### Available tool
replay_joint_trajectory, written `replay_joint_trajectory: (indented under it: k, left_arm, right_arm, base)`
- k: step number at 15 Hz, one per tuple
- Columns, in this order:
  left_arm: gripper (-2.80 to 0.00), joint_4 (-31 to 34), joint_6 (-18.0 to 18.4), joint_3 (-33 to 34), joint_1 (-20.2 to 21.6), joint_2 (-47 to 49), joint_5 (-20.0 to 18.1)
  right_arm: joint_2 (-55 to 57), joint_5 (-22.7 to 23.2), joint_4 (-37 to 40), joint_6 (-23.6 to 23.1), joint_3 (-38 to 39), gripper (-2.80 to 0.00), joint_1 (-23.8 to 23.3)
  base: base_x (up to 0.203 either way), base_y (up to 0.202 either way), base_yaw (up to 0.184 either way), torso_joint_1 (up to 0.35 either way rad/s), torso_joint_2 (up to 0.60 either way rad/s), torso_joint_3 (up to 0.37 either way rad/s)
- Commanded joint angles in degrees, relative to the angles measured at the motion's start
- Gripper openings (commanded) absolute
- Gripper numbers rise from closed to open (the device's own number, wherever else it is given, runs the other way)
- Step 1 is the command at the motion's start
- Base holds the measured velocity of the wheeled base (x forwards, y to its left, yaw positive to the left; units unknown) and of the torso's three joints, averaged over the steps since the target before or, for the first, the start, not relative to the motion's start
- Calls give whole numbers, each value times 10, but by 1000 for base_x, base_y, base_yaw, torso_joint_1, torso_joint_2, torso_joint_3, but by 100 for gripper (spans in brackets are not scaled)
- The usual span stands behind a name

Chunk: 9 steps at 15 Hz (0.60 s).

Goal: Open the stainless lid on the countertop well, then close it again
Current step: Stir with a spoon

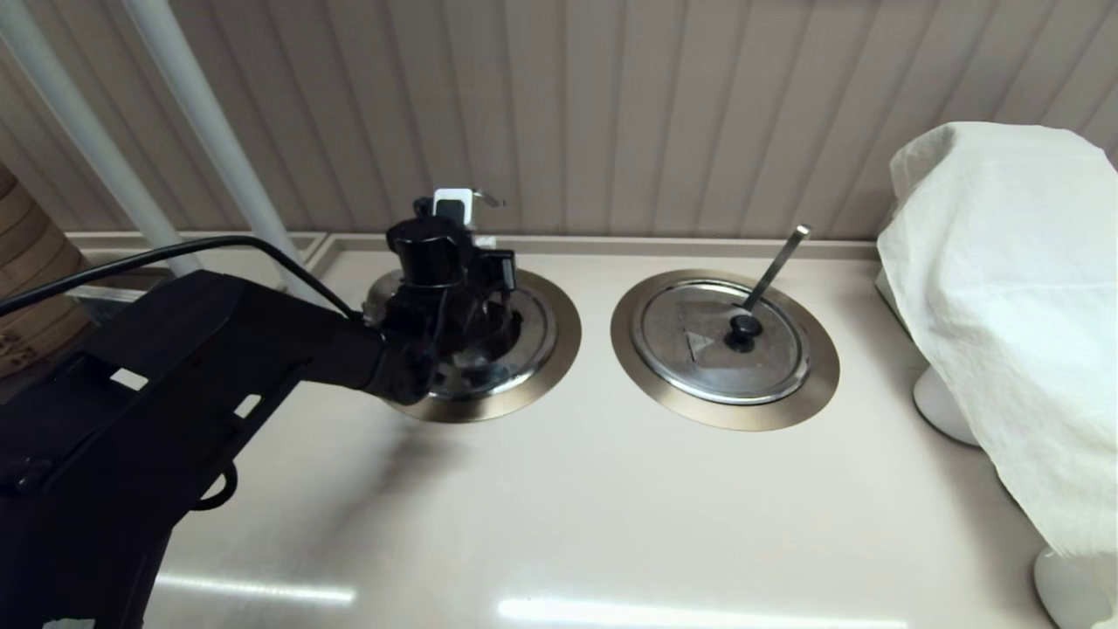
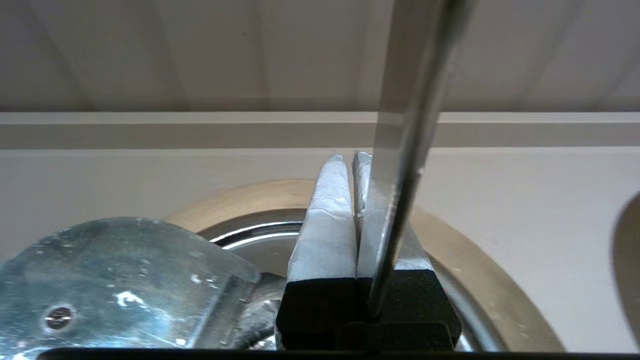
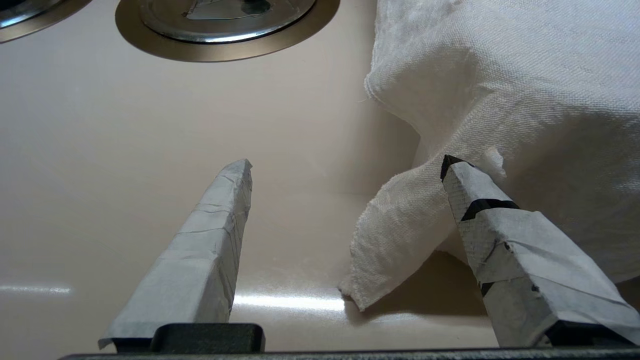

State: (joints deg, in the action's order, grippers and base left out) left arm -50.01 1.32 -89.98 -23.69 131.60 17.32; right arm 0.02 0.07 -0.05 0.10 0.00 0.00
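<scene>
The countertop well (image 1: 564,336) with its brushed rim is the left one of two. My left gripper (image 1: 454,208) hovers over it, pointing at the back wall, and my arm hides most of the stainless lid (image 1: 539,325). In the left wrist view the taped fingers (image 2: 327,220) are pressed together, shut on the ladle handle. The thin ladle handle (image 2: 407,125) runs up past the fingertips and out of view. The lid's folding half (image 2: 125,280) stands tilted up close beside the fingers. The lid's knob is hidden. My right gripper (image 3: 346,162) is open, low over the counter.
The twin well (image 1: 821,362) to the right has its lid (image 1: 699,349) flat and a straight ladle handle (image 1: 777,262). A white cloth (image 1: 1004,306) covers something at the right edge, touching distance from my right fingers (image 3: 480,210). White poles (image 1: 201,122) stand back left.
</scene>
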Motion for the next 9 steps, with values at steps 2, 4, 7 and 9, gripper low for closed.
replay_joint_trajectory:
  k: [2, 4, 7, 9]
  left_arm:
    - [-280, 2, 4, -2, 28, 0, -2]
    - [-280, 3, 21, 13, 36, -16, -4]
    - [-280, 6, 29, 66, 36, -62, -31]
    - [-280, 17, 28, 86, 22, -75, -43]
  right_arm:
    - [0, 0, 0, 0, 0, 0, 0]
    - [0, 0, 0, 0, 0, 0, 0]
    - [0, 0, 0, 0, 0, 0, 0]
    - [0, 0, 0, 0, 0, 0, 0]
  base:
    - [0, 0, 0, 0, 0, 0]
    - [0, 0, 0, 0, 0, 0]
    - [0, 0, 0, 0, 0, 0]
    - [0, 0, 0, 0, 0, 0]
